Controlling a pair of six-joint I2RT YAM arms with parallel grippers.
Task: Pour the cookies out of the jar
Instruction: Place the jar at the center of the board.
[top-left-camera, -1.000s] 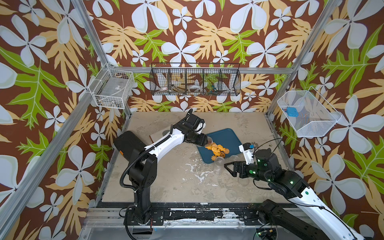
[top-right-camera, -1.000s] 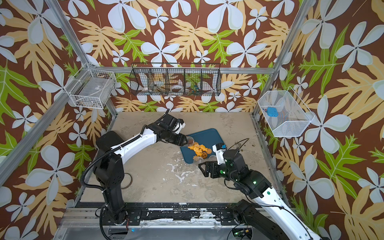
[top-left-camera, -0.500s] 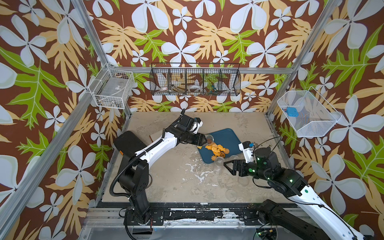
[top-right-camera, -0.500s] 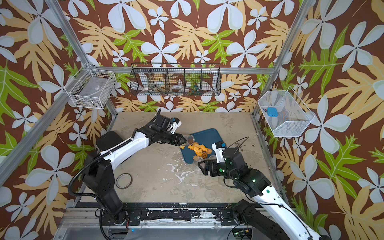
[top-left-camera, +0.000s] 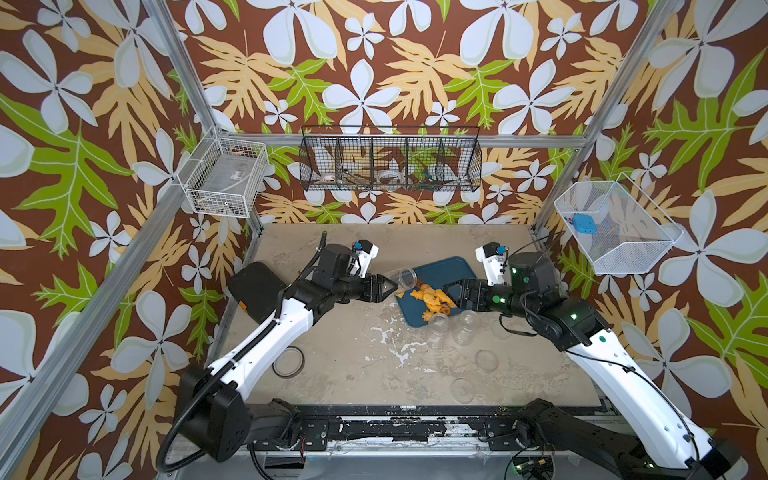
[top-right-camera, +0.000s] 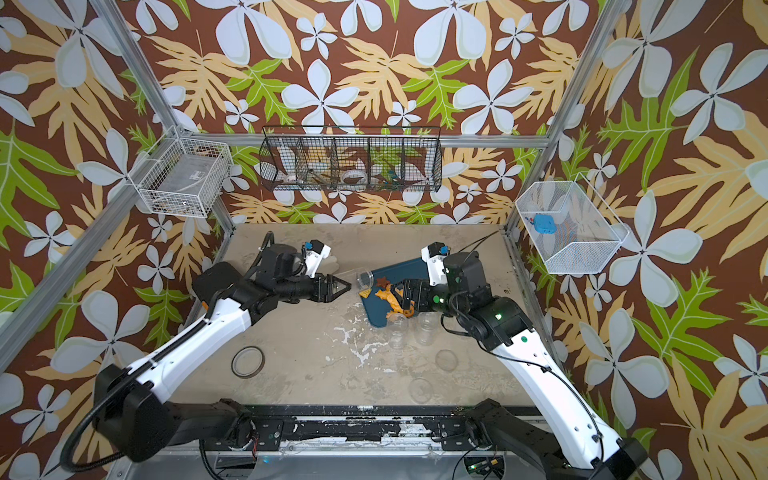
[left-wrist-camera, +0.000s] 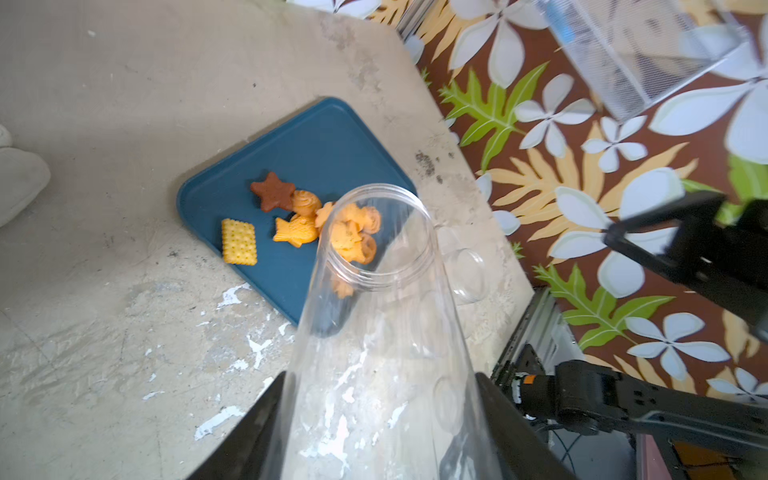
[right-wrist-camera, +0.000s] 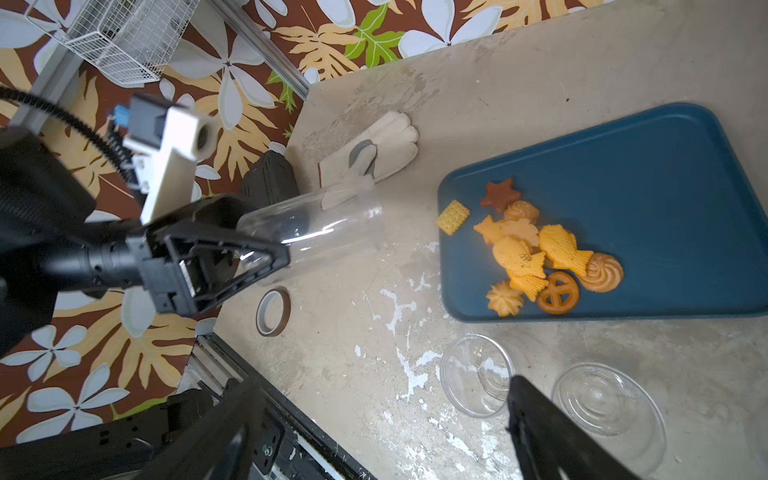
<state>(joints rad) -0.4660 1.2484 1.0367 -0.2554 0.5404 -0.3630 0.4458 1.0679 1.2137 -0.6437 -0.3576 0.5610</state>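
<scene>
The clear jar (top-left-camera: 401, 277) (top-right-camera: 365, 277) lies almost level, its open mouth (left-wrist-camera: 376, 232) toward the blue tray (top-left-camera: 451, 268) (top-right-camera: 399, 270). My left gripper (top-left-camera: 384, 286) (top-right-camera: 340, 286) (left-wrist-camera: 382, 436) is shut on the jar's body. In the right wrist view the jar (right-wrist-camera: 316, 228) looks empty. The cookies (top-left-camera: 430, 301) (top-right-camera: 390, 297) (left-wrist-camera: 291, 228) (right-wrist-camera: 536, 253) lie heaped on the tray's near left part. Over the tray's near right edge my right gripper (top-left-camera: 451, 296) (top-right-camera: 402, 297) (right-wrist-camera: 386, 436) stands open and holds nothing.
Two empty clear jars (top-left-camera: 438, 328) (top-left-camera: 467, 326) stand just in front of the tray (right-wrist-camera: 644, 187). Two clear lids (top-left-camera: 486, 360) (top-left-camera: 462, 390) lie nearer the front. A tape ring (top-left-camera: 287, 361) lies front left. A pale glove (right-wrist-camera: 382, 141) lies behind the left arm.
My left gripper has risen with the jar and moved a little to the left. My right gripper has moved back toward the tray and its jaws have widened.
</scene>
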